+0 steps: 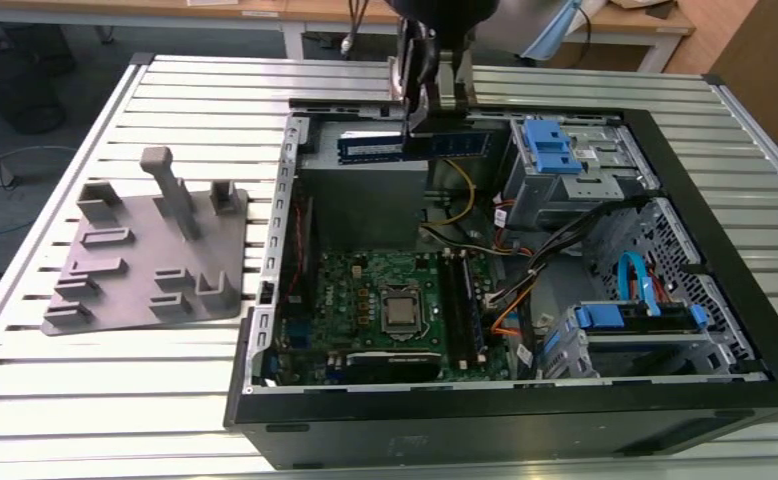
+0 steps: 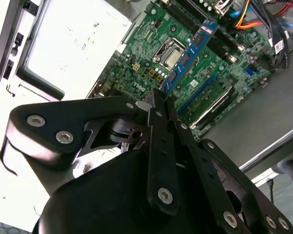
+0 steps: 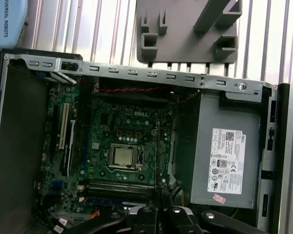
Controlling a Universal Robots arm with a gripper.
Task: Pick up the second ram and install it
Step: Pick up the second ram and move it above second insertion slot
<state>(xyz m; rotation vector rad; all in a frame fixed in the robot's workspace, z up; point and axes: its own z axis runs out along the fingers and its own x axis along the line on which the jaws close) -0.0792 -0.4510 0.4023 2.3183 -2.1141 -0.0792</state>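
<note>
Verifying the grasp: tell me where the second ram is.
In the exterior view, the second ram is clamped in the gripper at the case's far end, over the power supply.

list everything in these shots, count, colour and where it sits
table: one, silver, slatted, under everything
computer case: one, black, lying open on the table
motherboard: one, green, on the case floor
processor socket: one, silver, middle of the motherboard
power supply: one, grey, inside the case next to the motherboard
cables: several, orange, blue and black, inside the case beside the motherboard
fixture tray: one, grey, on the table at the exterior view's left of the case
second ram: one, dark blue, held above the open case
claw: one, black, shut on the second ram
</note>
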